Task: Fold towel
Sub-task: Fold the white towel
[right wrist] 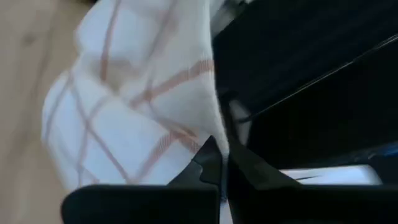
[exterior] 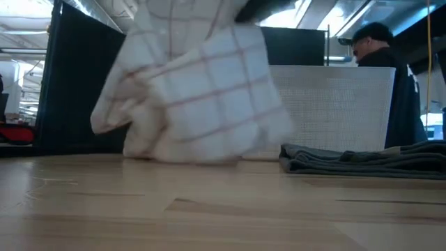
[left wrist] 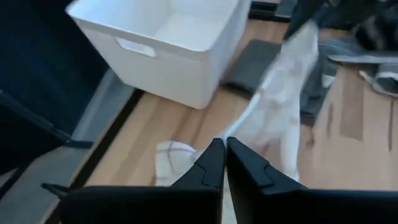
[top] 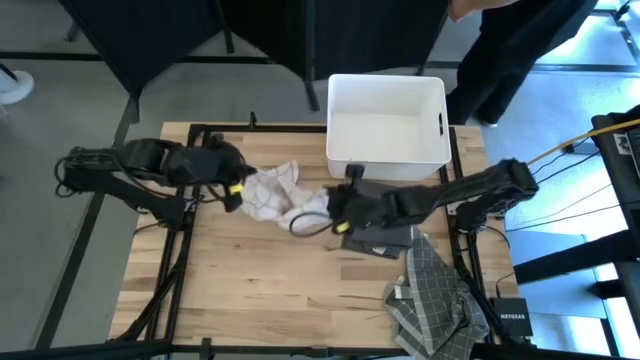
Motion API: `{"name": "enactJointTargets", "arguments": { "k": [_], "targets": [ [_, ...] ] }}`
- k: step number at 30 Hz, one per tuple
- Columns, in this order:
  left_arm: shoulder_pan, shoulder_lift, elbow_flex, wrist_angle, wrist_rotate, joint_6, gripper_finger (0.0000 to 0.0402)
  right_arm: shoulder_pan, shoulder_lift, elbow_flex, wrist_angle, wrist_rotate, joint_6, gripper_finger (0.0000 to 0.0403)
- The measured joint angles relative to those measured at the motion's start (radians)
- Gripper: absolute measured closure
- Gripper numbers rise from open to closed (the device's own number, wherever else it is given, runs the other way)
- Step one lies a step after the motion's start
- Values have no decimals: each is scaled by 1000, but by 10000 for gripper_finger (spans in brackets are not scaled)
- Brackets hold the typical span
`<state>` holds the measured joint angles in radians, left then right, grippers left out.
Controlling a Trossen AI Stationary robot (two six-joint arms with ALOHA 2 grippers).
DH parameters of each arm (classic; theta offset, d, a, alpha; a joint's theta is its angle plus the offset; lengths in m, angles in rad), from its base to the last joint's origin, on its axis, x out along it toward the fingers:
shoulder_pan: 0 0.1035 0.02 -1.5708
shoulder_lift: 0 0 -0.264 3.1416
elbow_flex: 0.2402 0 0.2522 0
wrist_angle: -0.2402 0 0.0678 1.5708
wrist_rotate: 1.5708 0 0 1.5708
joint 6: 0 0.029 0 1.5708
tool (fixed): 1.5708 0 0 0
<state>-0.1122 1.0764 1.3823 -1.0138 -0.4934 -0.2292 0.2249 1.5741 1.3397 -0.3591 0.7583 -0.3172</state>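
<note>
A white towel with thin red checks (top: 275, 190) is strung between my two grippers above the middle of the table. In the low view the towel (exterior: 195, 90) hangs bunched, and its lower folds (exterior: 178, 155) touch the wood. My left gripper (top: 237, 187) is shut on the towel's left end, and my right gripper (top: 335, 205) is shut on its right end. Each wrist view shows its own shut fingers, the left gripper (left wrist: 224, 155) and the right gripper (right wrist: 221, 155), with cloth running away from them. My left gripper pinches an edge of the towel (left wrist: 239, 127) between its two fingers, coming from the table's left. The cloth runs from there toward the other gripper, while a loose part (left wrist: 174, 158) droops to the table. My right gripper pinches the towel's opposite end (right wrist: 202, 134) between its fingers, coming from the table's right. The cloth hangs bunched below and beside the fingers; one layer or several, I cannot tell.
A white bin (top: 388, 120) stands at the table's far edge. A folded dark grey towel (top: 385, 238) lies under my right arm, and a heap of grey checked towels (top: 435, 300) sits at the near right corner. A person (exterior: 380, 49) stands beyond the far right.
</note>
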Motion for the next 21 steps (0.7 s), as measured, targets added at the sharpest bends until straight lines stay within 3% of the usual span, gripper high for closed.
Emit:
{"name": "enactJointTargets", "arguments": {
  "k": [7,13,17,21],
  "targets": [
    [52,-36,0,-70,-101,2,399,-105,-76,57,-9,-95,-110,397],
    [93,-32,0,-107,-149,-4,399,-121,-76,176,-92,-114,-189,398],
    [93,-26,0,-95,-64,10,399,-121,-80,256,-171,-295,-76,398],
    [92,6,-5,-100,63,16,398,-120,-76,260,-399,-532,82,400]
  ]
}}
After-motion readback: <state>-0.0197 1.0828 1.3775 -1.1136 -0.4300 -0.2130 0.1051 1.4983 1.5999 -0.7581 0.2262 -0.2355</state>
